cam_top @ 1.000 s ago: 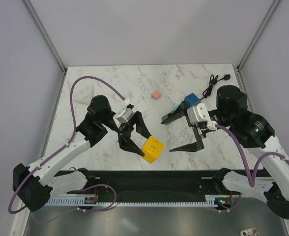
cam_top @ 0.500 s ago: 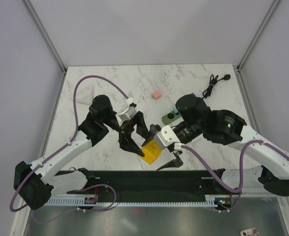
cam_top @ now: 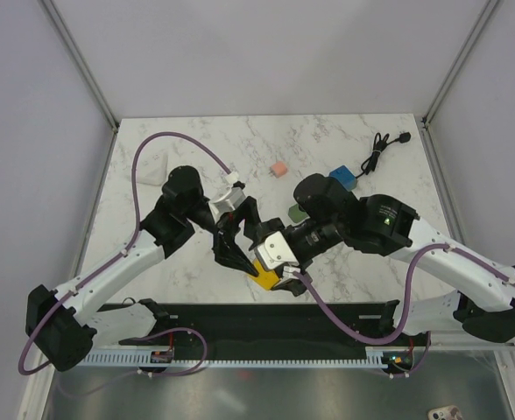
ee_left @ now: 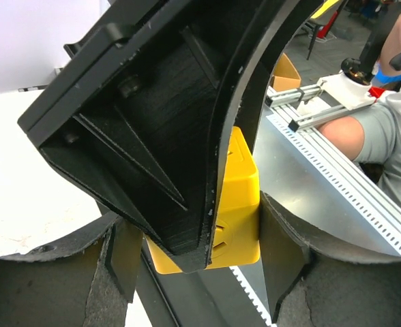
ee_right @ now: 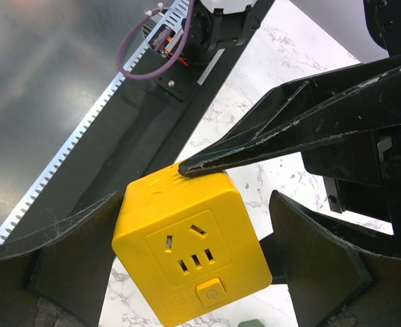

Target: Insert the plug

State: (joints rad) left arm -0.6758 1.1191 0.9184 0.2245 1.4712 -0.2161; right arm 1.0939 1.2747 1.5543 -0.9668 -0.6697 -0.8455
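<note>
The right hand point(ee_right: 195, 218) stands wide apart, with one finger on each side of the yellow socket cube point(ee_right: 187, 259), and neither finger touches it. The left hand point(cam_top: 252, 259) is clamped on the same cube: in its wrist view both fingers lie against the cube's sides. One left fingertip rests on the cube's upper edge. The cube is at the near edge of the marble surface point(cam_top: 196, 140). Its socket face is turned toward the right wrist camera. The black plug point(cam_top: 404, 137) lies with its cable at the far right corner, well apart from the cube. A blue block point(cam_top: 342, 178) and a small pink block point(cam_top: 279, 169) lie farther back.
</note>
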